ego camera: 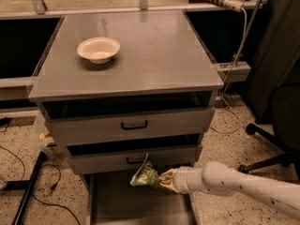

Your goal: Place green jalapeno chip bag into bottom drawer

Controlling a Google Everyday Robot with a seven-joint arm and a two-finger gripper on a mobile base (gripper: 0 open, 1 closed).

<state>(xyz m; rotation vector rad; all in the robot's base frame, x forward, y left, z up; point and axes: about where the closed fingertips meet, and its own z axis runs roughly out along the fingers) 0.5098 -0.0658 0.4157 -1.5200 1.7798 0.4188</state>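
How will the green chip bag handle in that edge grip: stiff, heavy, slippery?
Probably floppy: the green jalapeno chip bag hangs crumpled from one edge in the gripper, above the open bottom drawer. Likely light, since an edge pinch alone carries it. Its skin looks like crinkled foil, so it may slip.
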